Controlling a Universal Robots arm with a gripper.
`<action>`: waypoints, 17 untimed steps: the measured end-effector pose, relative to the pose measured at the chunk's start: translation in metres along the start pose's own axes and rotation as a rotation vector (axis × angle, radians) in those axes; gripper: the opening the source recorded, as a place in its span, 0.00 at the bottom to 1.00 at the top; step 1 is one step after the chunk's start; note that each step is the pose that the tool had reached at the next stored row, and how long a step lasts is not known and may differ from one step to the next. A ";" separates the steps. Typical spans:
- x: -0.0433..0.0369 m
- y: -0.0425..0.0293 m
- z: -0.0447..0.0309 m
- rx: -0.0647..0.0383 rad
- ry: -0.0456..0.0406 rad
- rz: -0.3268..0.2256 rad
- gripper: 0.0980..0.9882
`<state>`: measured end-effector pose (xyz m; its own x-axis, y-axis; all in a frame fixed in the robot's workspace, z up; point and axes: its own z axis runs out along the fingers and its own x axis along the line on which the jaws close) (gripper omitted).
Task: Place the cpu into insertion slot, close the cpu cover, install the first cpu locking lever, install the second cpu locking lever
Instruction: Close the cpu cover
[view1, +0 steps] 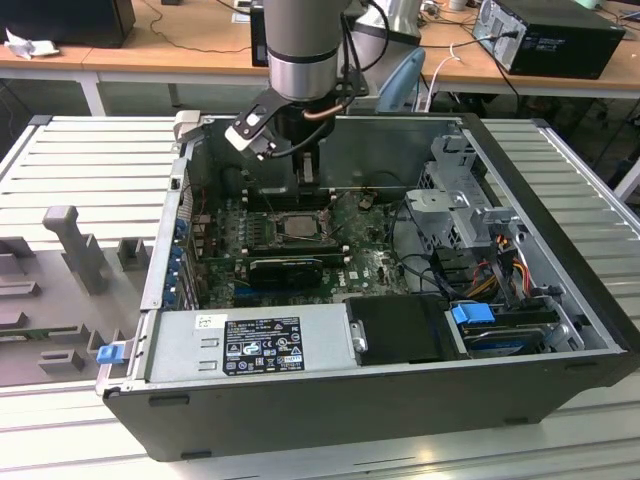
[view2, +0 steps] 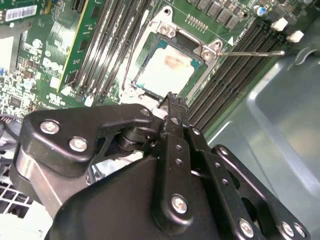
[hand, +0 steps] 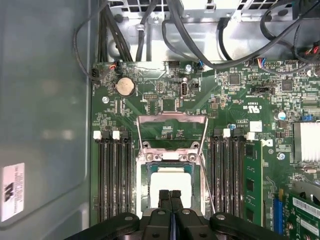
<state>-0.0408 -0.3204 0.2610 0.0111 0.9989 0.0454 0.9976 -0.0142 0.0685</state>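
Computer case (view1: 400, 400) open on table (view1: 80, 150). Gripper (hand: 170, 196) fingers (hand: 163, 200) pressed together, holding nothing, just over insertion slot (hand: 146, 172). Cpu (hand: 170, 181) lies inside slot. Cpu cover (hand: 172, 118) stands open; likely best pushed down slow and flat.

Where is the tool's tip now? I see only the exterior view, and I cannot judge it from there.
Observer: In the first wrist view the tool is at one edge of the insertion slot, close beside the cpu. I cannot tell whether it touches.
Operator: Thank you. Is a locking lever already laid down?
Observer: Not this one. In the second wrist view a thin wire lever sticks out from the socket's corner across the memory slots.
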 end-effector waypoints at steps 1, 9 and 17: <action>0.0013 0.0003 -0.0051 0.000 0.0000 0.000 0.01; 0.0036 0.0063 -0.0054 0.000 -0.0002 0.000 0.01; 0.0055 0.0207 -0.0044 0.000 -0.0003 0.000 0.01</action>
<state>-0.0203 -0.3153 0.2670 0.0110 0.9989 0.0452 0.9976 -0.0141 0.0684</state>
